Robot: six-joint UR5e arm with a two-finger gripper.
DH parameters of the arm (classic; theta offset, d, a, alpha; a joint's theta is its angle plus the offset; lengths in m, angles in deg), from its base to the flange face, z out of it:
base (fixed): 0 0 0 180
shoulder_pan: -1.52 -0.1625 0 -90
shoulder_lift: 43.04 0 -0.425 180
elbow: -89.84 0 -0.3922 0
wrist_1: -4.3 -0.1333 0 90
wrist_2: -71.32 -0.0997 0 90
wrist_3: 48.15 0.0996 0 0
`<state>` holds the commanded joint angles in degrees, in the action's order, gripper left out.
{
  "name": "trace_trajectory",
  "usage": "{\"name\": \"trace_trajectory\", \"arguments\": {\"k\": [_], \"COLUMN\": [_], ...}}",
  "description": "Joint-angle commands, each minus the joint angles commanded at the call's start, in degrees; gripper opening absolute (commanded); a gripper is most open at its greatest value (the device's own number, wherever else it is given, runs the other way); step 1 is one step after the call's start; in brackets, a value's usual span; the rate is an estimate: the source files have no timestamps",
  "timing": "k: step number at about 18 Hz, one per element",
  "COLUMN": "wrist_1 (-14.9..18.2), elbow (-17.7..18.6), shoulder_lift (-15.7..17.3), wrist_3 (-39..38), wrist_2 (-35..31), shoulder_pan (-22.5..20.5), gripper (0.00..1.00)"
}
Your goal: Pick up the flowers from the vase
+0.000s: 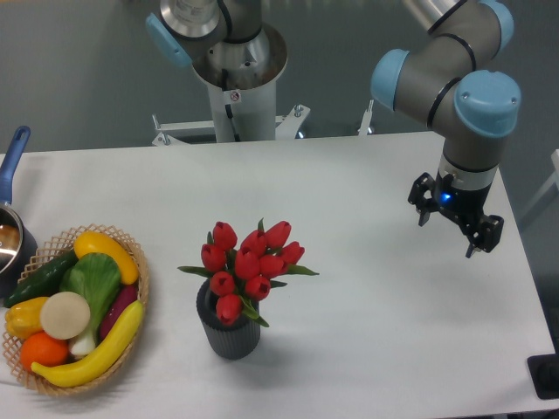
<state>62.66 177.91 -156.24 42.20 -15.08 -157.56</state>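
A bunch of red tulips with green leaves, the flowers (248, 265), stands upright in the vase (230, 333), a short dark grey ribbed cylinder near the table's front middle. My gripper (453, 225) hangs above the right side of the table, far to the right of the flowers and a little behind them. Its two black fingers are spread apart and hold nothing.
A wicker basket (137, 264) of vegetables sits at the front left. A pot with a blue handle (13, 160) is at the left edge. The arm's base column (236, 83) stands behind the table. A dark object (545, 375) lies at the right front corner.
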Motion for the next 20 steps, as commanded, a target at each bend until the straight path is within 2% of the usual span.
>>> {"name": "trace_trajectory", "arguments": {"k": [2, 6, 11, 14, 18, 20], "wrist_1": [-0.3, -4.2, -6.0, -9.7, -10.0, -10.2], "elbow": [1.1, 4.9, 8.6, 11.0, 12.0, 14.0], "shoulder_lift": [0.3, 0.6, 1.8, 2.5, 3.1, 3.3], "wrist_3": [0.0, -1.0, -1.1, -1.1, -1.9, -2.5], "wrist_2": [2.0, 9.2, 18.3, 23.1, 28.6, 32.3], "shoulder_pan": [-0.2, -1.1, -2.1, -2.1, -1.7, -1.8], "gripper": [1.0, 1.0, 1.0, 1.0, 1.0, 1.0]}}
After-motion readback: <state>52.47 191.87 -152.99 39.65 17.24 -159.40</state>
